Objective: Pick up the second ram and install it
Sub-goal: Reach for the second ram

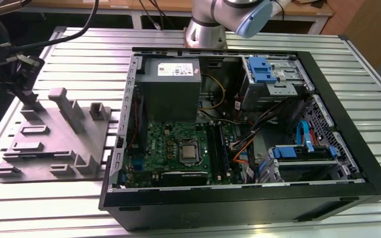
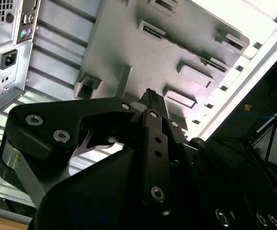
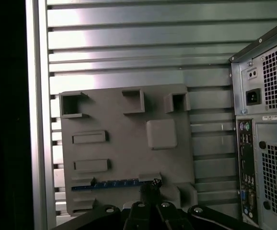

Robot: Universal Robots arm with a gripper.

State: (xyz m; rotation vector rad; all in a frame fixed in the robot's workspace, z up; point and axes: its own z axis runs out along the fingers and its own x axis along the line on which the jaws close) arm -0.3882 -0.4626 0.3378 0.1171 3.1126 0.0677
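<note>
The second ram (image 3: 109, 184), a long thin dark-blue circuit-board strip, stands on edge in a slot of the flat grey moulded fixture plate (image 3: 124, 148). It lies close along the plate's edge opposite the plate's row of three raised open pockets (image 3: 133, 100). Its long axis runs parallel to that edge, from the plate's side nearest the black tower computer case (image 1: 243, 206), which lies open on its side, across toward the plate's other side. The black end effector (image 3: 150, 189) of the arm is over the plate at the strip's case-side end. Nearly the whole length of the strip therefore stretches away from it in one direction, along the slot, rather than lying centred beneath it. It does not touch the strip, and the end effector is clenched. Judging by the strip sitting level in its slot, the ram has not yet left the plate. The plate lies on the ribbed aluminium table (image 1: 78, 54), just beside the case.
</note>
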